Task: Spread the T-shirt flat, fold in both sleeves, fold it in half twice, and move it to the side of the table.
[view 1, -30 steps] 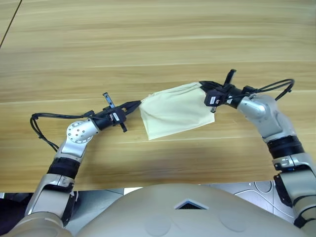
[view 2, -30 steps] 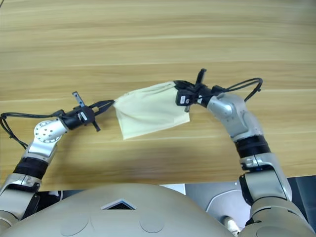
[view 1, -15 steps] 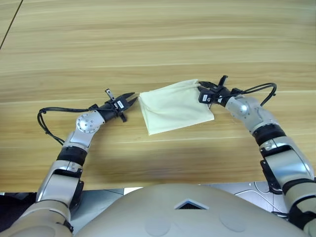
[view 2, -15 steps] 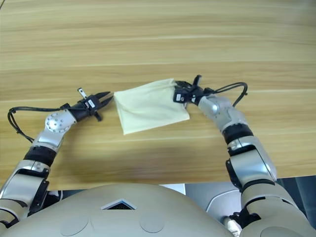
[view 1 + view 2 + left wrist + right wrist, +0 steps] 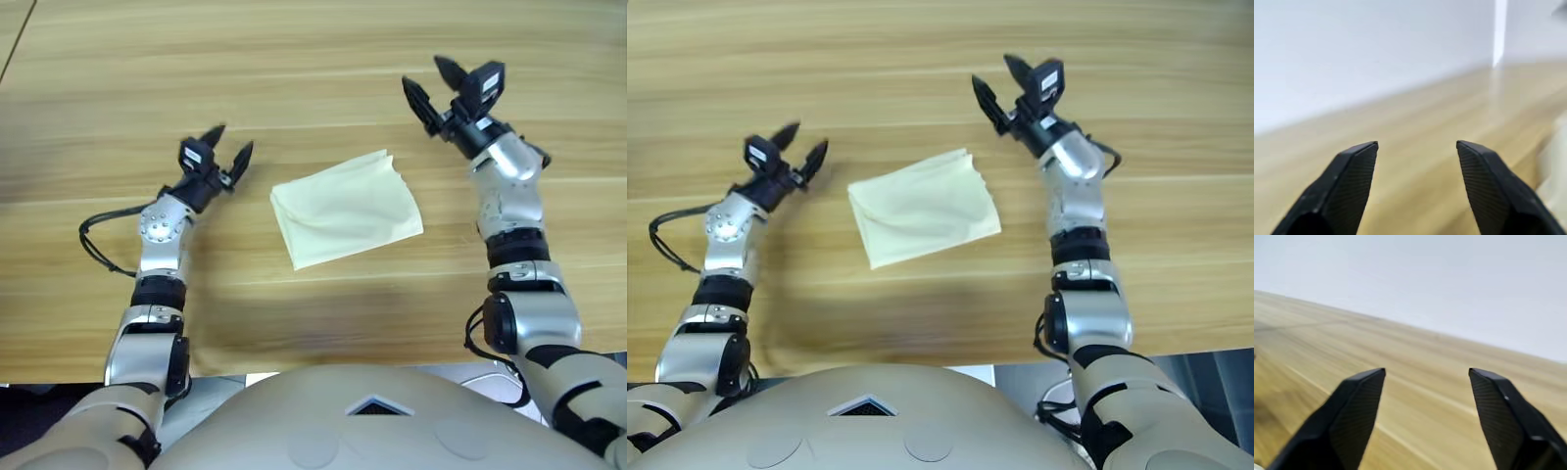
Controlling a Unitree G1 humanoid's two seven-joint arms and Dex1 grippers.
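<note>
The T-shirt (image 5: 345, 209) is folded into a small pale-yellow packet, so its sleeves and inner layers are tucked out of sight, and I can't tell how many folds it has. Its far corner on the right claw's side is rumpled and a little ruffled up. In both wrist views everything beyond the black fingers is soft blur: wood grain and a pale wall, with the pale cloth at the right edge of the left view.

The packet lies flat on the tabletop (image 5: 294, 59), between the two claws and touching neither. The left claw (image 5: 232, 138) stands off its left edge, a bit beyond the packet's far left corner, low over the wood. The right claw (image 5: 423, 72) is raised higher and farther out, past the rumpled corner and well apart from the cloth. Both claws are spread wide with nothing between their fingers, and the wrist views show the same gap with only tabletop behind it.

A second ago each claw was pinching an upper corner of the shirt, the cloth stretched between them. Half a second ago the left one had let go and parted, while the right was still at its corner. Now both have released and swung away, the right one also rising, and the shirt rests where it was set down.
</note>
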